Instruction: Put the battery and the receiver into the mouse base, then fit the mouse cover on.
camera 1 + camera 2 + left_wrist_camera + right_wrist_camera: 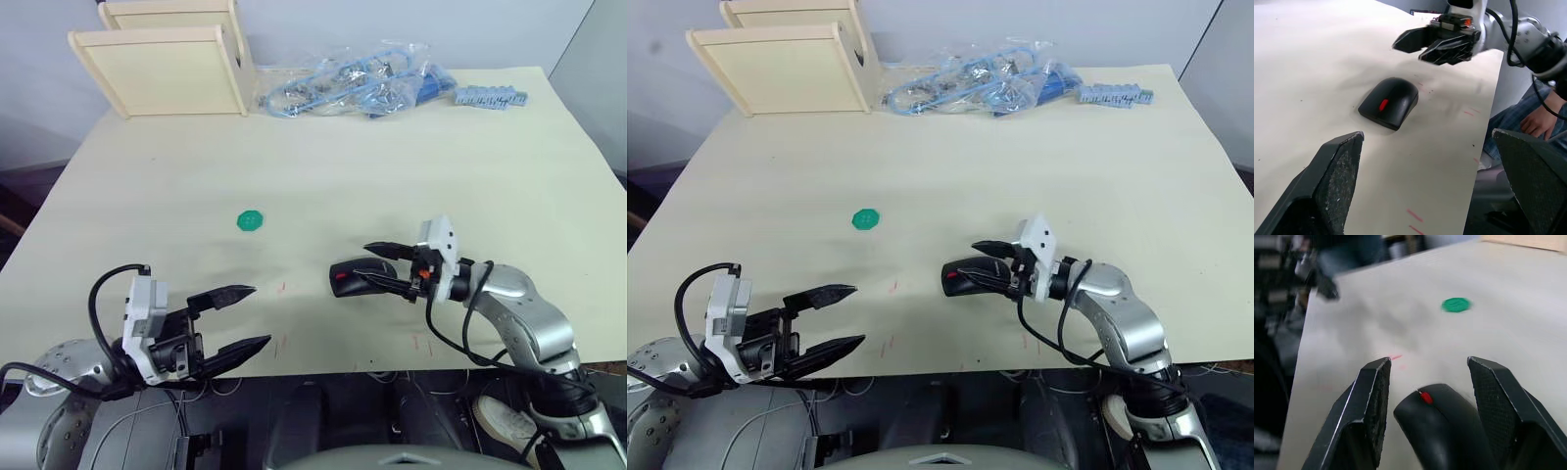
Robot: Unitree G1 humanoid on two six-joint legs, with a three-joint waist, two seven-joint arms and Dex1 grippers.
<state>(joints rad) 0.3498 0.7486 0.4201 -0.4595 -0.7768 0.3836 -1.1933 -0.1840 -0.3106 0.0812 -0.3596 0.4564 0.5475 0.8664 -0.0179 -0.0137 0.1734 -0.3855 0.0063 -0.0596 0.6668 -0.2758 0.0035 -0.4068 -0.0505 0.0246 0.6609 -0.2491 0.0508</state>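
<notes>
- Right wrist view: my right gripper (1427, 377) stands spread, its black fingers above the assembled mouse (1444, 423), whose smooth black mouse cover (353, 275) is already on top.
- The mouse lies on the table below my two raised fingers, without contact on either side.
- Its red wheel (1424, 397) points away from my wrist, out past my fingertips.
- In the left eye view the same gripper reaches in from my right, its upper finger above the mouse's rear and its lower finger over the top of the mouse; the front of the mouse juts out beyond the tips toward my left.
- Further out ahead of my right fingers, well apart from the mouse, lies a flat green disc (250, 220) on the pale table (392, 166).
- A few short red marks (281, 345) sit on the table near the front edge, between my two arms.
- My left gripper (245, 316) hangs at the near table edge, fingers wide apart and holding nothing; the mouse lies well ahead of it and to its right.
- In the left wrist view the mouse rests flat on the table beyond my left fingertips, with the right gripper just behind it.
- At the far edge stand two light wooden boxes (162, 59) and a clear bag of blue parts (353, 83).
</notes>
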